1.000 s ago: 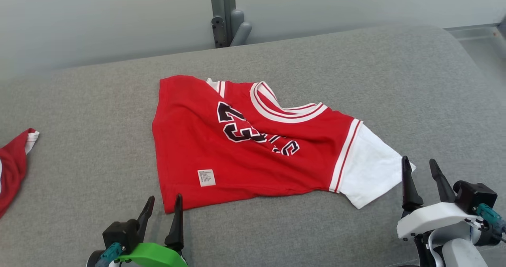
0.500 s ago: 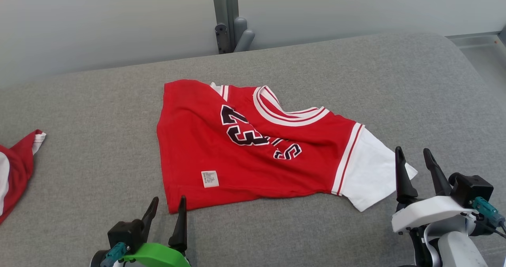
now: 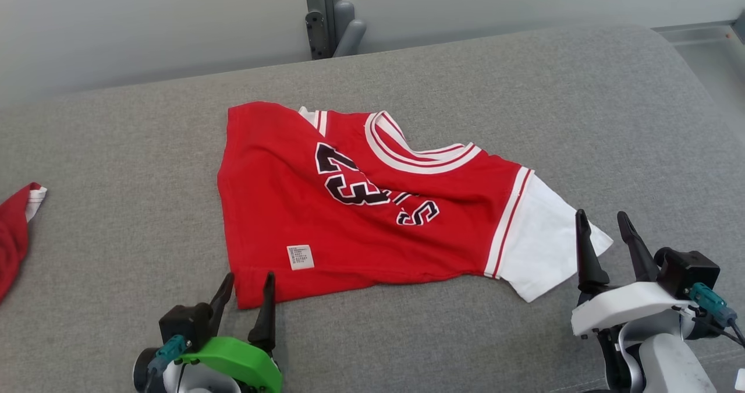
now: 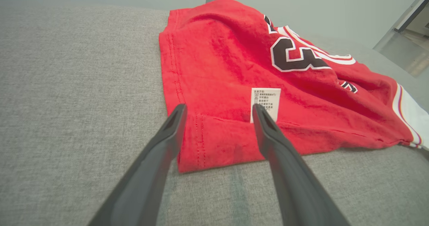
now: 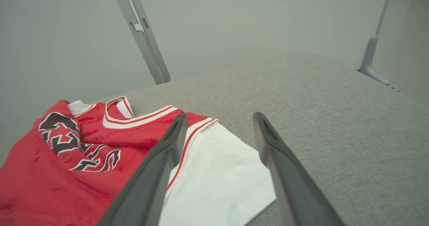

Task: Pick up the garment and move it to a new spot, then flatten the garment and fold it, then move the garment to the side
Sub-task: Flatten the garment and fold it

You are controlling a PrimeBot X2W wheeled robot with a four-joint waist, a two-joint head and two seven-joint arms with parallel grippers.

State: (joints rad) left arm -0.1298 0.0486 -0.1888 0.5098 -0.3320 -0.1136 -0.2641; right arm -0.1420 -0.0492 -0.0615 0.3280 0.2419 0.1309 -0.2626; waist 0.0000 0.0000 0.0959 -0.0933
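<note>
The fingers of the left gripper (image 3: 249, 275) stand parted and empty. In the left wrist view they frame the near hem corner of the red garment (image 3: 349, 224), one tip close to its white label (image 3: 300, 257). The right gripper (image 3: 600, 213) is likewise spread and holds nothing, its tips by the garment's white sleeve (image 3: 544, 247). The garment lies spread but rumpled at the middle of the grey cushion (image 3: 524, 90), collar toward the far wall. Another red cloth (image 3: 14, 236) lies well apart at the left edge. A grey post (image 3: 326, 14) rises behind.
</note>
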